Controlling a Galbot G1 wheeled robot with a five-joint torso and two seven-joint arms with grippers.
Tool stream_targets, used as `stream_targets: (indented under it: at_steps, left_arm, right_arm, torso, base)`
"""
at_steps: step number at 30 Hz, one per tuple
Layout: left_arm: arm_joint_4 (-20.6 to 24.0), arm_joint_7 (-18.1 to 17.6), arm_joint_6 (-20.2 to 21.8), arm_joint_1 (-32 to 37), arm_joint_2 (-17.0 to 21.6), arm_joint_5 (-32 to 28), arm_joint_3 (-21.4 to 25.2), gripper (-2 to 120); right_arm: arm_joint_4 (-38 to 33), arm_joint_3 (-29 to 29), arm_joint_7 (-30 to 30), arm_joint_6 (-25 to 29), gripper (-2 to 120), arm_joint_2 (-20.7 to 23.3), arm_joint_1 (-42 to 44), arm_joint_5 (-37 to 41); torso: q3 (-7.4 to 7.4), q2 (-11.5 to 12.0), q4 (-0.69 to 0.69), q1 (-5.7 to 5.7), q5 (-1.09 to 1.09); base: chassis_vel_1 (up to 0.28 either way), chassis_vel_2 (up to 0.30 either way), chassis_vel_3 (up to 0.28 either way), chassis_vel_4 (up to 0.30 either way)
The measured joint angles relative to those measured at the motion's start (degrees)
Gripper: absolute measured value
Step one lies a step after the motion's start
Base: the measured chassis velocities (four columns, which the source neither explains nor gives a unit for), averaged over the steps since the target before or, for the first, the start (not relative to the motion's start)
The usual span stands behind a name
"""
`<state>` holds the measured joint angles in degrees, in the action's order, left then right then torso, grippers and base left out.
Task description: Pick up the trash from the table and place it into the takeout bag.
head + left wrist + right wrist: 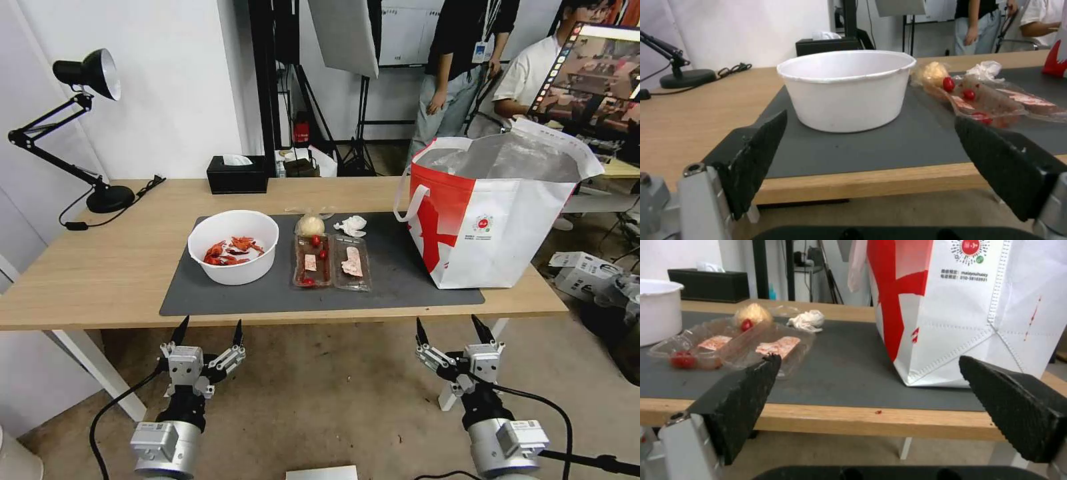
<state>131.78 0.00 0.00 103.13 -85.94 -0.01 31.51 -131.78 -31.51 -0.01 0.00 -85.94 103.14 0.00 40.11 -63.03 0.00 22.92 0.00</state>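
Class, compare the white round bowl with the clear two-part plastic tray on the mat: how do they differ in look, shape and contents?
The white bowl is opaque and round; the clear tray is see-through and rectangular, split into two compartments. The bowl stands tall with deep walls; the tray lies low and shallow. The bowl holds red crayfish shells; the tray holds small red tomatoes and pinkish scraps. Both rest side by side on the dark grey mat.

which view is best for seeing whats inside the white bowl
The head view: it looks down into the white bowl and shows the red crayfish shells at its bottom. The left wrist view sees the bowl side-on, outer wall and rim, contents hidden. The right wrist view catches a sliver of its side.
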Motion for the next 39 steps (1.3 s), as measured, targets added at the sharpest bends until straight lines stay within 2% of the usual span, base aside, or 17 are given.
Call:
stream_targets:
  at_steps: [25,28,30,31,32,33,35,39]
  left_arm:
    - [0.04,0.00,0.01,0.02,0.00,0.00,0.00,100]
    - [1.47,-0.72,0.46,0.57,0.05,-0.64,0.15,100]
    - [4.48,-2.30,1.38,1.71,0.16,-1.98,0.54,100]
    - [7.88,-4.08,2.47,2.99,0.29,-3.50,0.98,100]
    - [7.88,-4.08,2.47,2.99,0.29,-3.50,0.98,100]
    - [10.22,-5.59,3.22,4.06,0.41,-4.79,1.35,100]
    - [11.46,-7.41,4.78,5.52,1.06,-7.01,1.74,100]
    - [11.84,-7.73,5.38,5.99,1.86,-8.12,1.73,100]
  right_arm:
    - [-0.23,-0.21,0.00,-0.22,100,0.09,0.00,0.19]
    - [-2.78,-2.08,0.39,-2.86,100,0.99,-0.01,2.01]
    - [-6.01,-4.44,1.02,-6.11,100,2.09,-0.07,4.33]
    - [-9.18,-6.83,1.62,-9.46,100,3.23,-0.11,6.67]
    - [-9.18,-6.83,1.62,-9.46,100,3.23,-0.11,6.67]
    - [-10.93,-8.79,2.13,-12.15,100,4.14,-0.16,8.61]
    - [-11.64,-11.09,2.75,-15.66,100,5.92,-0.19,11.62]
    - [-11.83,-11.54,2.82,-16.43,100,7.28,-0.30,13.06]
  torso:
    - [0.00,0.00,0.00,0.00,0.00]
    - [0.00,0.00,0.00,0.00,-0.01]
    - [0.00,0.00,0.00,0.00,0.00]
    - [0.00,0.00,0.00,0.00,0.01]
    - [0.00,0.00,0.00,0.00,0.01]
    - [-0.01,-0.01,0.00,0.00,0.00]
    - [0.00,0.00,0.00,0.00,0.02]
    - [0.00,0.00,0.00,0.00,0.01]
  base:
    - [0.000,0.000,0.000,0.000]
    - [0.000,0.000,0.000,0.000]
    - [0.000,0.000,0.000,0.000]
    - [0.000,0.000,0.000,0.000]
    - [0.000,0.000,0.000,0.000]
    - [0.000,0.000,0.000,0.000]
    - [0.000,0.000,0.000,0.000]
    - [0.000,0.000,0.000,0.000]
